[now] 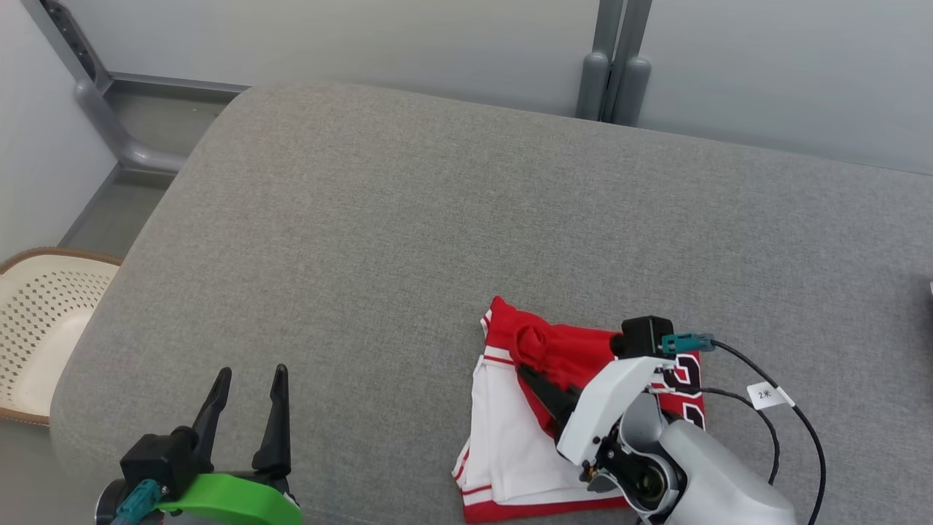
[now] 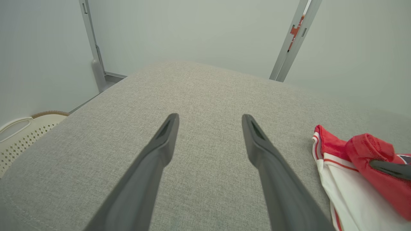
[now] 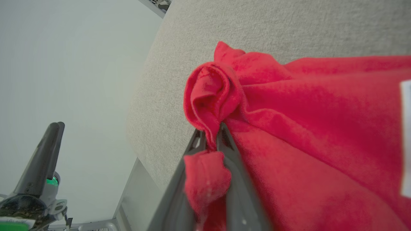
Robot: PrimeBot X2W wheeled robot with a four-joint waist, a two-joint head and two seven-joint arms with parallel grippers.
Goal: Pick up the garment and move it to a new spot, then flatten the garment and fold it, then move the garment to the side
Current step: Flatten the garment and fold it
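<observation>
The garment (image 1: 510,430) is a red and white sports piece with dark numbers, lying folded on the grey cushion at the front right. My right gripper (image 1: 526,373) is shut on a bunched fold of its red cloth (image 3: 208,96), the fabric pinched between the fingers (image 3: 232,154). The same red fold (image 2: 369,150) shows in the left wrist view with a dark right fingertip (image 2: 390,168) on it. My left gripper (image 1: 249,379) stands open near the front left edge, fingers (image 2: 167,134) spread over bare cushion, well apart from the garment.
The grey cushioned surface (image 1: 452,219) stretches wide behind and left of the garment. A cream perforated basket (image 1: 44,321) sits on the floor past the left edge. Grey metal frame posts (image 1: 612,65) stand against the pale wall behind.
</observation>
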